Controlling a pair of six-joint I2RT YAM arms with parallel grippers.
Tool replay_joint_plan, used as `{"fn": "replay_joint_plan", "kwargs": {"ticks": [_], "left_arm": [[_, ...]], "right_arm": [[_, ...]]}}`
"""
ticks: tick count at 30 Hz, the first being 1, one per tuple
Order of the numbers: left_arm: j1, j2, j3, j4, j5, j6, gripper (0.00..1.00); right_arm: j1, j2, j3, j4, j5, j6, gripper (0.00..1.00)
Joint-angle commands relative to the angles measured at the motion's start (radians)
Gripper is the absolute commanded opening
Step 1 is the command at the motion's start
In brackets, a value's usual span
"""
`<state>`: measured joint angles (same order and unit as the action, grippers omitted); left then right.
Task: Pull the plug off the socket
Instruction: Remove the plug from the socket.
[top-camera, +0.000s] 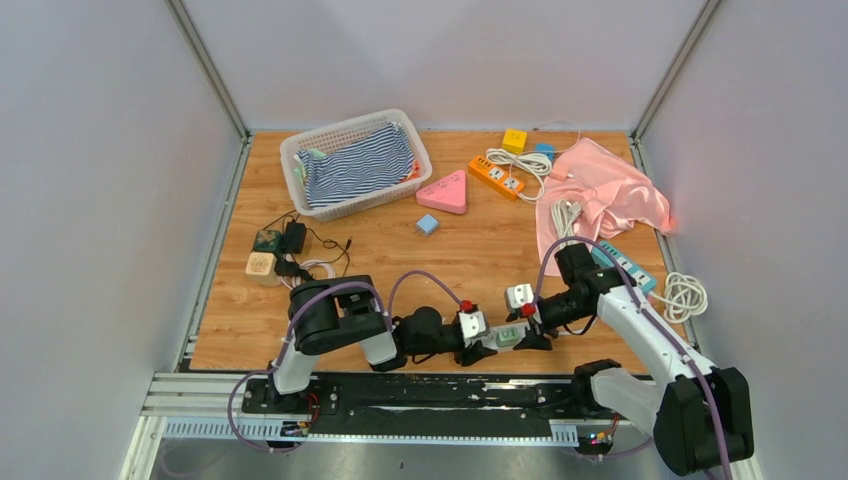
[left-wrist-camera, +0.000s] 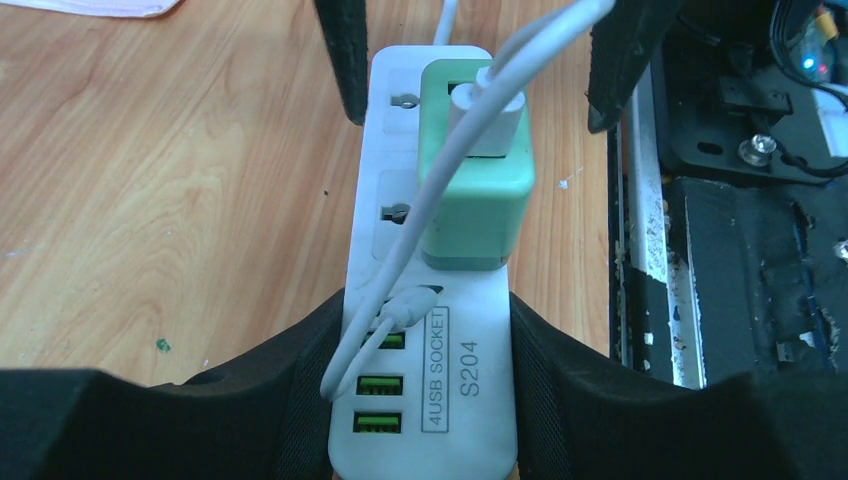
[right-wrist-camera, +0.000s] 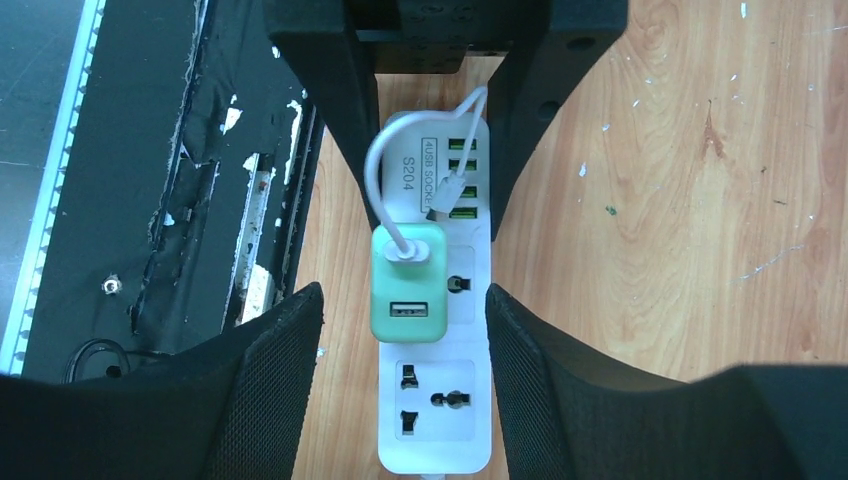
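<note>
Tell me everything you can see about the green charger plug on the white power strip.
The green charger plug is a mint cube of glossy plastic with rounded corners, standing upright in the white power strip socket nearest its USB row. Its top face has two USB ports: one empty, one holding a white cable that hangs loose over the strip's USB row. The right hand straddles it, fingers apparently not touching.

I'm looking down at a wooden bench (top-camera: 480, 260) that is sitting boxed in by plain pale-grey walls (top-camera: 440, 60) on three sides. Aluminium posts (top-camera: 208, 68) are running up the far corners. Soft, even light is falling everywhere, and a black rail (top-camera: 420, 392) is lining the near edge.
</note>
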<state>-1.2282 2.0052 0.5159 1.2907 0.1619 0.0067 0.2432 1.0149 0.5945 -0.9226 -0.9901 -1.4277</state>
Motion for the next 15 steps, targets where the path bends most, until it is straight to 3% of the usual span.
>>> {"fn": "replay_joint_plan", "kwargs": {"ticks": [1, 15], "left_arm": [[0.032, 0.035, -0.005, 0.075, 0.046, -0.106, 0.00], [0.033, 0.033, 0.012, 0.027, 0.019, -0.103, 0.00]], "right_arm": [[0.036, 0.013, -0.020, 0.029, 0.031, 0.024, 0.62], [0.073, 0.041, -0.027, 0.072, 0.051, 0.062, 0.54]]}}
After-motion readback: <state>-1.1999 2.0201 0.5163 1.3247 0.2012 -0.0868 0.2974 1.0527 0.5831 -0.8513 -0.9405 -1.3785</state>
